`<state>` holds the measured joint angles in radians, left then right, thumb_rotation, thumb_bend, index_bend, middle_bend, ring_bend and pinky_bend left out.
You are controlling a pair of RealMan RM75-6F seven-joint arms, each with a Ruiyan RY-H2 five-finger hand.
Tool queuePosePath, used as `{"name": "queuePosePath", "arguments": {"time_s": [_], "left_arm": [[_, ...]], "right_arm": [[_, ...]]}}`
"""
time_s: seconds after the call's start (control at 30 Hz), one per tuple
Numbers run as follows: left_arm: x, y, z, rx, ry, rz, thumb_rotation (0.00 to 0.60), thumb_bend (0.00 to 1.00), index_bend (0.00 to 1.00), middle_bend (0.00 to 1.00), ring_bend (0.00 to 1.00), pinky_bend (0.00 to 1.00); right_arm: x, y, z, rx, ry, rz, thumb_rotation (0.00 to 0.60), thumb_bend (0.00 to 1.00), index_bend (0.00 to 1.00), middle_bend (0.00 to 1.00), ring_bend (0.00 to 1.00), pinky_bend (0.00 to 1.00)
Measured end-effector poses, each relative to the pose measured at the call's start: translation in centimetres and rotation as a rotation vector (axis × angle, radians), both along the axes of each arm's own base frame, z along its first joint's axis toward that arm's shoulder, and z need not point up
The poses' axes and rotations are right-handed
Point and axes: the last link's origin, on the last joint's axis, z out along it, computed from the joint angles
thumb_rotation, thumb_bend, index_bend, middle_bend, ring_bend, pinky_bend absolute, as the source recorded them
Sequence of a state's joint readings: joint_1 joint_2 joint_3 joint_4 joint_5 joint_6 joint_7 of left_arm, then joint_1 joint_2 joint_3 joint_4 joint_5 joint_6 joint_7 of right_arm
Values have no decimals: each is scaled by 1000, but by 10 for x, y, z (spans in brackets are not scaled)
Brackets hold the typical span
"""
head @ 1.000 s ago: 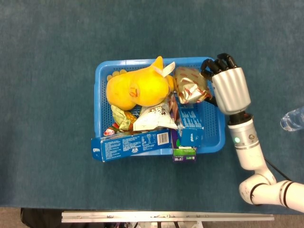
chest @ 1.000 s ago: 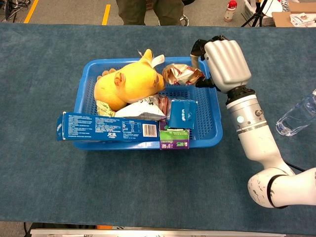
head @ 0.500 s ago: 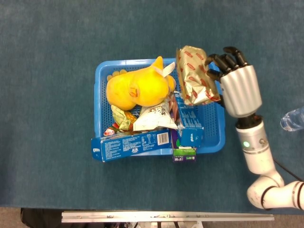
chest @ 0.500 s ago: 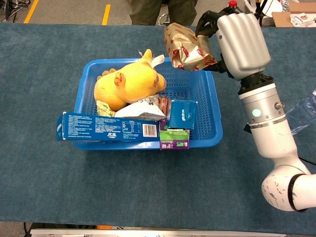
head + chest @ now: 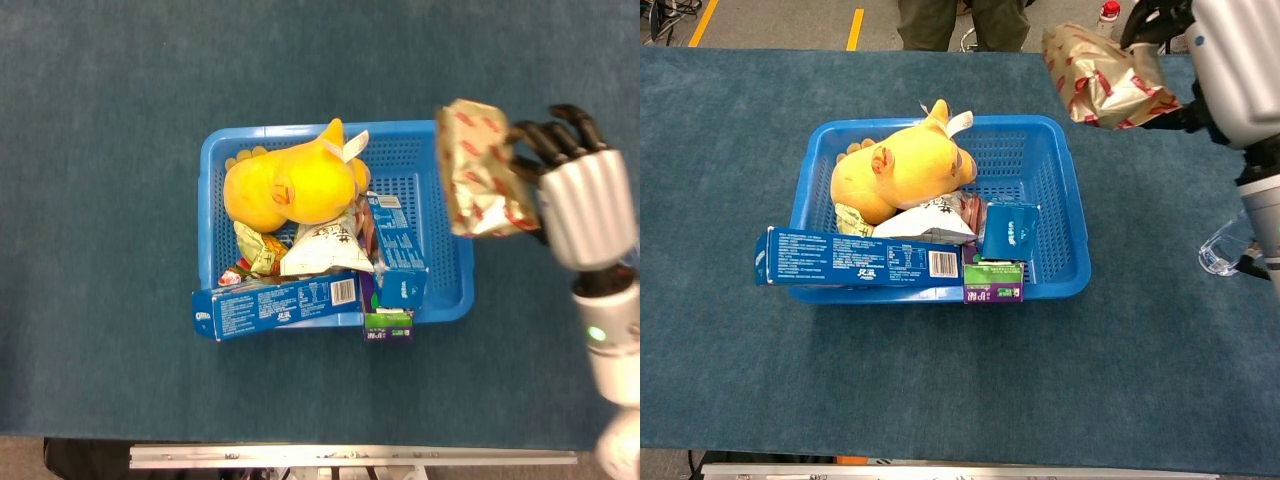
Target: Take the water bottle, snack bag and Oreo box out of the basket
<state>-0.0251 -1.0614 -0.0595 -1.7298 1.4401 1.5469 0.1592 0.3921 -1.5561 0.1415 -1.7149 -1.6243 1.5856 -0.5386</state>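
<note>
My right hand (image 5: pixel 580 190) (image 5: pixel 1230 55) grips a gold and red snack bag (image 5: pixel 478 168) (image 5: pixel 1102 78) and holds it in the air over the right rim of the blue basket (image 5: pixel 450 300) (image 5: pixel 1065 280). The long blue Oreo box (image 5: pixel 278 307) (image 5: pixel 860 258) lies across the basket's front edge. A clear water bottle (image 5: pixel 1230 243) lies on the table at the far right, partly behind my right forearm. My left hand is in neither view.
The basket also holds a yellow plush toy (image 5: pixel 290 186) (image 5: pixel 902 170), a white snack packet (image 5: pixel 325 245), a small dark blue box (image 5: pixel 400 262) (image 5: pixel 1010 232) and a green and purple carton (image 5: pixel 388 326) (image 5: pixel 993 282). Blue cloth covers the table around it.
My right hand lifted the snack bag out of the basket's back right corner and carried it up and to the right, past the basket's rim.
</note>
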Motion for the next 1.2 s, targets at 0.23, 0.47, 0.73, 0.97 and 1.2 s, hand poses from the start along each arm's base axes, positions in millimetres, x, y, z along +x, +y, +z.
{"name": "queuePosePath", "arguments": {"time_s": [0.23, 0.47, 0.73, 0.97, 1.2], "left_arm": [[1, -1, 1, 0, -12, -3, 600, 446, 423, 411, 395, 441], [1, -1, 2, 3, -19, -4, 600, 446, 423, 411, 395, 441], [1, -1, 3, 6, -20, -3, 600, 446, 423, 411, 395, 441], [1, -1, 4, 9, -19, 0, 600, 446, 423, 411, 395, 441], [0, -1, 4, 9, -19, 4, 600, 446, 424, 411, 395, 441]], "right_arm": [[-25, 30, 37, 26, 125, -136, 600, 268, 881, 506, 493, 298], [-43, 48, 61, 119, 193, -280, 600, 252, 885, 506, 493, 298], [-59, 57, 68, 222, 272, -374, 600, 229, 861, 491, 486, 298], [-60, 63, 78, 269, 304, -401, 600, 173, 666, 440, 434, 302], [-56, 68, 91, 300, 324, -415, 600, 108, 513, 424, 411, 294]]}}
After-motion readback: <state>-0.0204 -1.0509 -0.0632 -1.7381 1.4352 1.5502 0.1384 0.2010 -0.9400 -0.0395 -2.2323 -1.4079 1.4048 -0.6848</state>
